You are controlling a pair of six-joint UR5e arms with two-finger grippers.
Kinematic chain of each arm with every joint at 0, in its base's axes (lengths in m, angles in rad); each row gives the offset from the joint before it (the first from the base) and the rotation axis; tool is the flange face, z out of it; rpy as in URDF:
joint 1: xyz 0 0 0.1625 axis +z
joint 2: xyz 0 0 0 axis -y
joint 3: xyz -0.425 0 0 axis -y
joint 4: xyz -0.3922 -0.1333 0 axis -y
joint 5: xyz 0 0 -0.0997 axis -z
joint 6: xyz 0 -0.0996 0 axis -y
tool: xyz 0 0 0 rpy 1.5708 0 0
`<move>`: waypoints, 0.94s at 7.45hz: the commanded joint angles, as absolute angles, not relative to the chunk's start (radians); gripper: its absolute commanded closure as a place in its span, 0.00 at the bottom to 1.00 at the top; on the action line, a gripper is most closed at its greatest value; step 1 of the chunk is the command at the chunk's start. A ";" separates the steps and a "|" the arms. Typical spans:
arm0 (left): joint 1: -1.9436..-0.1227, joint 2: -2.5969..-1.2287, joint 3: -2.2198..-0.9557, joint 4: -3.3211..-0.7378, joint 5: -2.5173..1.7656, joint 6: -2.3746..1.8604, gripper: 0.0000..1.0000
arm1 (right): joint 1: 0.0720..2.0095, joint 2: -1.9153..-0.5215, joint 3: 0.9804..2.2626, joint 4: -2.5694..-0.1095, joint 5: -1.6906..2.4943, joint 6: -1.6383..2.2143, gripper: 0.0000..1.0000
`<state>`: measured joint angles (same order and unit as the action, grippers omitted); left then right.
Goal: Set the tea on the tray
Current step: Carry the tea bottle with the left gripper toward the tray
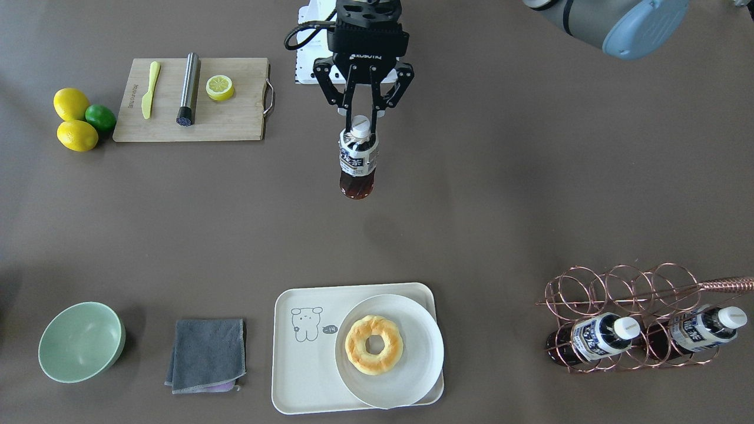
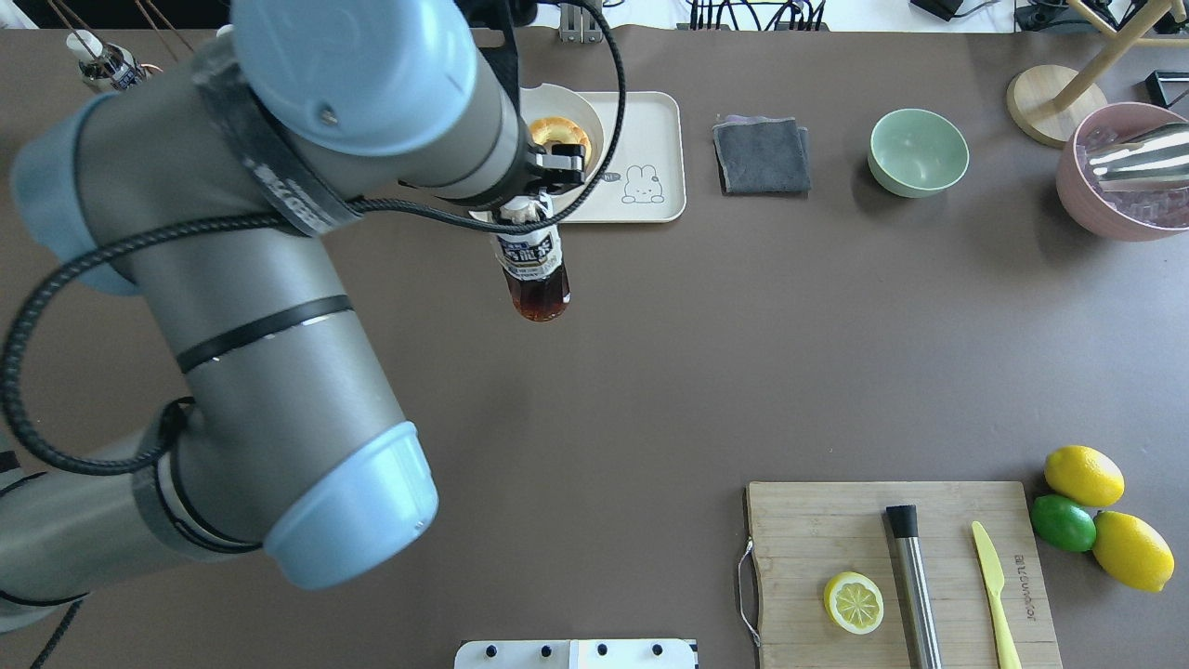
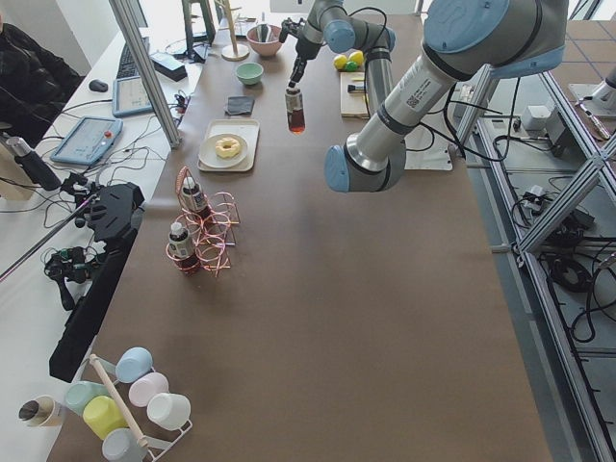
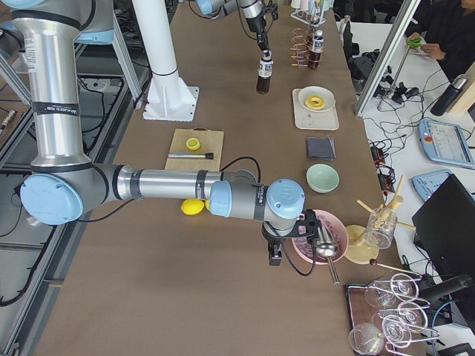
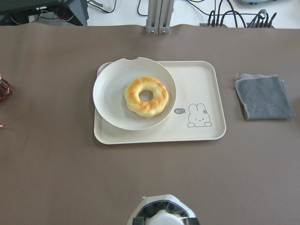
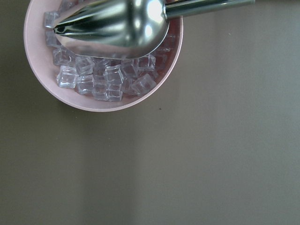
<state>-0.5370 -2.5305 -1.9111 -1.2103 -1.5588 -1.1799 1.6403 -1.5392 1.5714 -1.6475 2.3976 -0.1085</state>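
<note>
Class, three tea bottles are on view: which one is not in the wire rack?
The tea held by the left gripper, hanging upright above the table; the other two bottles stand in the copper rack.

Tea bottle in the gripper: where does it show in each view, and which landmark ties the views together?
Front-facing: tea bottle at top centre, above the tray.
Overhead: bottle upper left of centre, just below the tray.
Exterior left: bottle top centre, right of the tray.
Exterior right: bottle top centre, left of the tray.
Left wrist: probably only its cap, at the bottom edge.
Right wrist: not in it.
Shared landmark: the tray, in every view but the right wrist.
</note>
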 commanded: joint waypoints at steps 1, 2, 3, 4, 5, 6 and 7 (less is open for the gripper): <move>-0.425 -2.542 -1.855 -1.245 -1.462 -1.206 1.00 | 1.641 -1.540 1.568 -1.647 2.396 -0.107 0.00; -0.410 -2.498 -1.832 -1.335 -1.445 -1.206 1.00 | 1.641 -1.540 1.568 -1.647 2.396 -0.106 0.00; -0.410 -2.456 -1.815 -1.403 -1.443 -1.206 1.00 | 1.641 -1.540 1.568 -1.647 2.395 -0.106 0.00; -0.408 -2.456 -1.806 -1.410 -1.443 -1.204 1.00 | 1.641 -1.540 1.568 -1.647 2.392 -0.106 0.00; -0.407 -2.454 -1.805 -1.410 -1.443 -1.204 1.00 | 1.641 -1.540 1.568 -1.647 2.391 -0.106 0.00; -0.405 -2.456 -1.805 -1.408 -1.443 -1.204 1.00 | 1.641 -1.540 1.568 -1.647 2.391 -0.106 0.00; -0.405 -2.454 -1.805 -1.407 -1.443 -1.204 1.00 | 1.643 -1.540 1.568 -1.647 2.391 -0.106 0.00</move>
